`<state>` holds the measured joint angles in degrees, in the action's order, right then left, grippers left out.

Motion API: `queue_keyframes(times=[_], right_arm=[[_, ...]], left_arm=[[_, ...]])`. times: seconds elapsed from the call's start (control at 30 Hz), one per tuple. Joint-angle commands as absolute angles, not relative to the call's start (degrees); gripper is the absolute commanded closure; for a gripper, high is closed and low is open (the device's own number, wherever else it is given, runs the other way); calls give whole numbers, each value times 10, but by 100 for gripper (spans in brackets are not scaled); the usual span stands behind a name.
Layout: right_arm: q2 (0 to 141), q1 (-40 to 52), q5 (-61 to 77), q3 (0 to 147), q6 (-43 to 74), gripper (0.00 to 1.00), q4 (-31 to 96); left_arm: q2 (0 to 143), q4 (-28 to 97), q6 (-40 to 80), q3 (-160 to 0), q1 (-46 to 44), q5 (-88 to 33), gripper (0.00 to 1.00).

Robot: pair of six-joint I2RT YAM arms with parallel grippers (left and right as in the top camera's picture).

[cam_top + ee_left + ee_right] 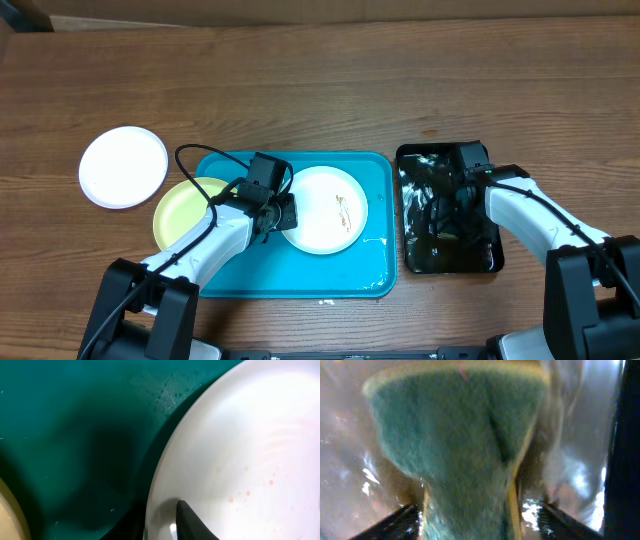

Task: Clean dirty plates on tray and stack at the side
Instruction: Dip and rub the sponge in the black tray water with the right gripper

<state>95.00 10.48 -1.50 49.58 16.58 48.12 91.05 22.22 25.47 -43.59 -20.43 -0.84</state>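
A brown wood-grain tabletop [320,80] carries everything. The large turquoise-blue rectangular plastic tray [340,275], with rounded corners and a raised rim, is taken as the landmark. A smaller, narrower glossy black tray [440,252] is set just beside its right edge, a little apart, and its inside looks wet.

3 round flat plates are seen. A white plate with small brown-orange smears [330,215] lies inside the turquoise tray, right of its middle. A pale yellow-green plate [185,212] is laid across the turquoise tray's left rim, partly inside and partly over the tabletop. A plain white plate [123,166] rests on the tabletop, off the turquoise tray's upper-left corner and apart from it.

A green scouring sponge with a yellow edge [455,435] is seen in the right wrist view, over the black tray to the right of the turquoise tray.

The left fingers [192,525] are placed inside the turquoise tray at the smeared plate's left rim. They are narrowly closed on that rim, with 1 finger lying on the plate's upper face.

The right fingers [395,520] are set fairly wide, 1 on each side of the sponge. Whether the sponge is gripped cannot be told.
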Motion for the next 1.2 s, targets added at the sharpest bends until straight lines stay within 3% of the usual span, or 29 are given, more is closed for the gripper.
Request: queue_keyframes(times=[0.0, 0.03, 0.13, 0.17, 0.23, 0.27, 0.37, 0.6, 0.73, 0.83, 0.87, 0.93, 0.97, 1.0, 1.07, 1.1, 1.17], right_arm=[[972, 103, 14, 471, 165, 75, 479], [972, 103, 14, 470, 165, 94, 479], [972, 103, 16, 471, 164, 96, 476], [972, 103, 16, 472, 162, 83, 474], [972, 102, 13, 476, 161, 30, 469], [972, 101, 9, 478, 161, 18, 463], [972, 101, -16, 479, 161, 6, 430], [972, 101, -18, 476, 163, 7, 378], [972, 101, -19, 470, 163, 14, 341], [972, 101, -19, 470, 163, 27, 330], [972, 101, -19, 469, 163, 45, 327], [972, 101, -19, 469, 163, 71, 322], [972, 101, -19, 469, 163, 77, 320], [972, 101, -19, 469, 163, 73, 320], [972, 101, -18, 469, 163, 32, 322], [972, 101, -18, 469, 163, 23, 324], [972, 101, -18, 469, 163, 20, 333]], left_arm=[[916, 220, 253, -444, -206, -11, 76], [916, 220, 253, -444, -205, -11, 76], [916, 221, 253, -444, -206, -11, 76], [916, 220, 253, -444, -206, -11, 76], [916, 220, 253, -444, -206, -11, 76], [916, 220, 253, -444, -206, -11, 76], [916, 220, 253, -444, -205, -11, 76], [916, 220, 253, -444, -205, -11, 73], [916, 220, 253, -444, -205, -11, 73], [916, 220, 253, -444, -205, -11, 73], [916, 221, 253, -444, -205, -11, 73], [916, 222, 253, -444, -206, -11, 73], [916, 222, 253, -444, -205, -11, 73], [916, 222, 253, -444, -206, -11, 73], [916, 221, 253, -444, -205, -11, 73], [916, 220, 253, -444, -205, -11, 73], [916, 220, 253, -444, -205, -11, 73]])
